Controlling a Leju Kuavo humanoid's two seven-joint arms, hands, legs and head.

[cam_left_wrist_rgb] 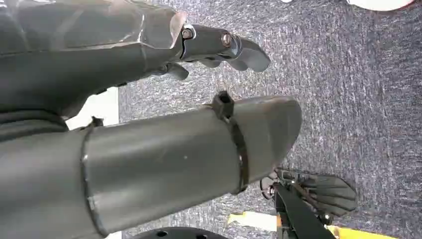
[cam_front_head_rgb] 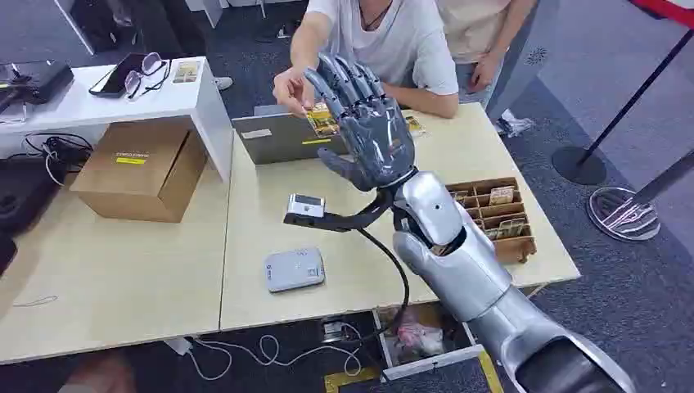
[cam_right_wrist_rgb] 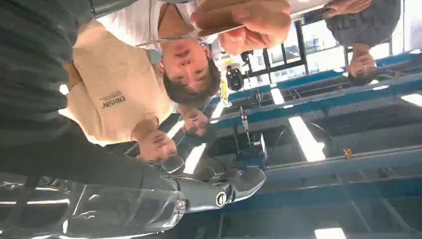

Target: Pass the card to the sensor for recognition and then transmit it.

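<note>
Right robot hand (cam_front_head_rgb: 360, 123): raised above the far part of the surface (cam_front_head_rgb: 123, 270), fingers spread and pointing up, released, nothing in it.
Card (cam_front_head_rgb: 322, 119): just behind the right robot hand, held by a person's hand (cam_front_head_rgb: 293, 88) at the far edge of the surface; the robot fingers hide a part of it.
Sensor (cam_front_head_rgb: 294, 269): small grey box lying flat on the near middle of the surface, well apart from the card.
Left robot hand (cam_left_wrist_rgb: 219, 45): hangs over grey carpet, fingers loose, grasping nothing.
Wooden tray (cam_front_head_rgb: 515, 246): on the right of the surface, with more cards standing in its compartments.
</note>
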